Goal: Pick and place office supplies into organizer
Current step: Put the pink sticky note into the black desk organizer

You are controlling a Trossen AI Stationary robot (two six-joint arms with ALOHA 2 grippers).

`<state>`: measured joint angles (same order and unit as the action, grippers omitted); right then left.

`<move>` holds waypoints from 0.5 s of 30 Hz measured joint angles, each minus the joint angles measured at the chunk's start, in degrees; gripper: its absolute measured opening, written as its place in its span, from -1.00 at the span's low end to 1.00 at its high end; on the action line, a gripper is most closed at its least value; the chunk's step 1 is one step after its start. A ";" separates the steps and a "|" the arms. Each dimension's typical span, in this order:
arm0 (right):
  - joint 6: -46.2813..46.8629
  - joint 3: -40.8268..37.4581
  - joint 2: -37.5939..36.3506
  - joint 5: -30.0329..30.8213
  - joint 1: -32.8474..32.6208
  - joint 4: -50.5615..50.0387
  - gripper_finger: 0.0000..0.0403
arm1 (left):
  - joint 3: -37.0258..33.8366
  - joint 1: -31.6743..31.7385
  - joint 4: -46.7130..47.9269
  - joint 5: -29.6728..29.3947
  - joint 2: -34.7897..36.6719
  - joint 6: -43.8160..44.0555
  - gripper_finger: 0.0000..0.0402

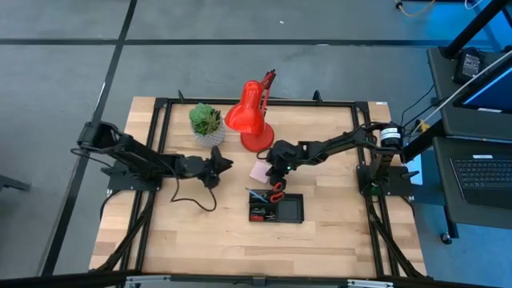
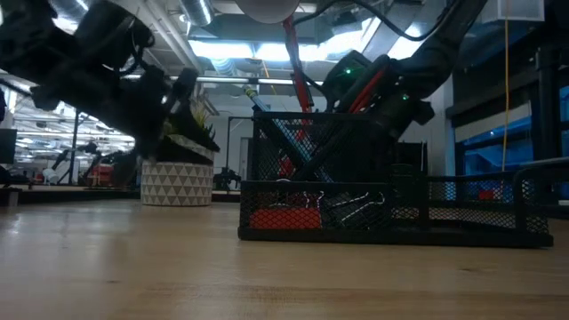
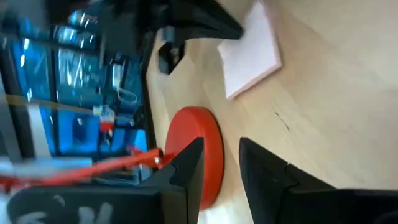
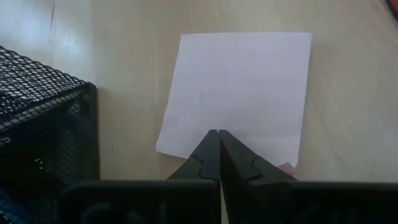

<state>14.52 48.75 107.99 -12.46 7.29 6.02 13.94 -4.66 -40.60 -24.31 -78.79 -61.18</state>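
- High view: the black mesh organizer (image 1: 276, 208) sits near the middle of the table (image 1: 200, 240), with red-handled scissors (image 1: 276, 190) standing in its left part and small items, too small to tell, below them.
- Low view: a red block (image 2: 283, 218) and black clips (image 2: 356, 211) lie in the organizer's low front compartment.
- The pink sticky-note pad (image 4: 239, 93) lies flat on the table just beside the organizer.
- The right gripper (image 4: 219, 149) is closed above the pad's near edge, holding nothing.
- The left gripper (image 3: 221, 171) is partly open and empty, near the red lamp (image 1: 252, 116).
- No readable writing.

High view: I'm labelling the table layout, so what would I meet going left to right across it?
potted plant → left gripper → red desk lamp → right gripper, shut above the pink sticky-note pad. The organizer overlaps these, so it is left out.
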 joint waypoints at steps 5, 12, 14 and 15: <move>0.20 0.49 0.08 -0.01 -0.02 -0.39 -0.99 | 3.02 0.04 0.06 0.07 -5.87 -11.14 -0.53; 0.28 0.55 0.08 0.07 -0.02 -0.74 -0.99 | 9.69 0.85 2.15 1.34 -13.74 -8.86 -0.44; 0.31 0.55 0.08 -0.08 -0.02 -0.74 -0.99 | 12.28 1.21 6.28 1.39 -14.72 -7.00 -0.39; 0.37 0.55 0.08 -0.33 0.00 -0.74 -0.99 | 13.71 1.41 8.68 1.59 -15.08 -5.79 -0.37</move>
<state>14.89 49.30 108.07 -12.79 7.29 5.28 27.65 -3.25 -31.92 -22.72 -93.87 -66.96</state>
